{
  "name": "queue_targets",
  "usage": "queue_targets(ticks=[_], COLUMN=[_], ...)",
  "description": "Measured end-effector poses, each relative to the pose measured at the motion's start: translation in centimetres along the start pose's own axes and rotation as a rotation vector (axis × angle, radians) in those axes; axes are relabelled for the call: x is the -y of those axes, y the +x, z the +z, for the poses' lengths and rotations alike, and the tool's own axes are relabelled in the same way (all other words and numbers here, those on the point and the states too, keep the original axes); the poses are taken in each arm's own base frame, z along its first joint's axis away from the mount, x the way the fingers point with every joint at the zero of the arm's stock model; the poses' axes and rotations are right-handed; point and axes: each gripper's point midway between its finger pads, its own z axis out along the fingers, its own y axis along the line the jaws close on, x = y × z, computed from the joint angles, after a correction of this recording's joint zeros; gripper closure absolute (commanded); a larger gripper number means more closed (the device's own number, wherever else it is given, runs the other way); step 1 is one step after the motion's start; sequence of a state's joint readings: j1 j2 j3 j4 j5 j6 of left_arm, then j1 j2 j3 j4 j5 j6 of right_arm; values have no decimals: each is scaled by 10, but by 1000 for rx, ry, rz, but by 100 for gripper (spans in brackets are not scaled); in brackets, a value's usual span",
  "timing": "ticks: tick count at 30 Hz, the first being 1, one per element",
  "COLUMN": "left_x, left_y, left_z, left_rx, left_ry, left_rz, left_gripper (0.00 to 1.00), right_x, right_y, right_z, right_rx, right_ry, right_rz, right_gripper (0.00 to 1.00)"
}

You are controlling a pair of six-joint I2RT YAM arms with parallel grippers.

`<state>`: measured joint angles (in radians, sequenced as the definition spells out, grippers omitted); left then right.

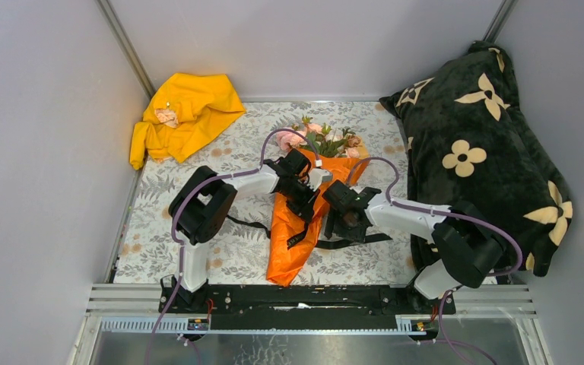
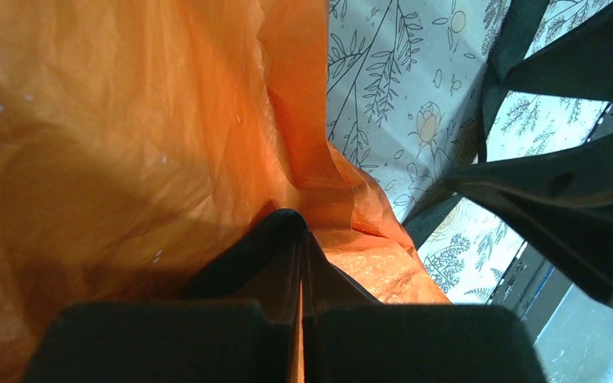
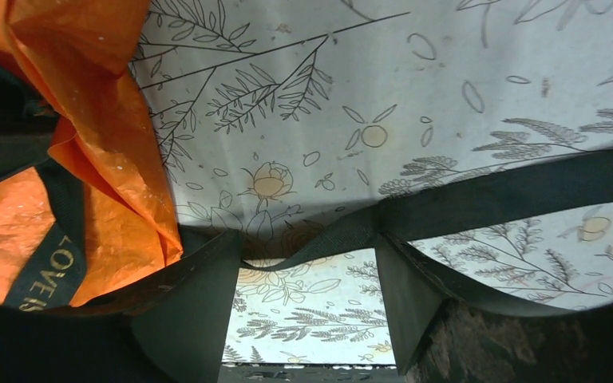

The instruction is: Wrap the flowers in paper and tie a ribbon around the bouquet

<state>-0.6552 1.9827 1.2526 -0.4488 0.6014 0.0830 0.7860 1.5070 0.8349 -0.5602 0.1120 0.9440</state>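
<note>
The bouquet lies mid-table: pink flowers (image 1: 321,139) poke out of the top of an orange paper (image 1: 289,247) cone that points toward me. My left gripper (image 1: 304,204) is shut, its tips (image 2: 299,223) pinching the black ribbon over the creased paper (image 2: 128,144). Only a thin orange line shows between them, and I cannot tell if paper is pinched too. My right gripper (image 1: 336,220) stands open beside the cone's right edge. The black ribbon (image 3: 511,195) runs loose across its fingertips (image 3: 307,271). Its gold-lettered part (image 3: 48,267) wraps over the paper (image 3: 104,120). Ribbon ends (image 1: 361,241) trail out on both sides.
A yellow cloth (image 1: 182,114) is heaped at the back left. A big black pillow (image 1: 479,144) with cream flowers fills the right side, close to my right arm. The floral tablecloth (image 1: 220,251) covers the table, with grey walls around and a metal rail (image 1: 312,300) in front.
</note>
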Motion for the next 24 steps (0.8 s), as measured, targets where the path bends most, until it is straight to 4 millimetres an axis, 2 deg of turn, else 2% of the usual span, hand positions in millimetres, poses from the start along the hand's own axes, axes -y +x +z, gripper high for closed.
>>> queue_targets(ticks=[2, 4, 10, 11, 16, 19, 21, 24], left_x=[0, 0, 0, 0, 0, 0, 0, 0], left_y=[0, 0, 0, 0, 0, 0, 0, 0], left_z=[0, 0, 0, 0, 0, 0, 0, 0], left_rx=[0, 0, 0, 0, 0, 0, 0, 0], left_ry=[0, 0, 0, 0, 0, -1, -1, -2], left_rz=[0, 0, -1, 0, 0, 0, 0, 0], left_gripper=[100, 100, 100, 100, 100, 100, 100, 100], right_x=[-2, -6, -11, -9, -1, 18, 38, 83], right_y=[5, 7, 10, 10, 2, -16, -39, -94], right_z=[6, 8, 11, 11, 12, 11, 4, -24], right_rx=[-15, -23, -32, -32, 5, 49, 95, 234], right_ry=[11, 10, -8, -5, 25, 81, 117, 152], right_rz=[-11, -22, -42, -43, -63, -57, -17, 130], right_gripper=[31, 37, 95, 100, 100, 100, 100, 100])
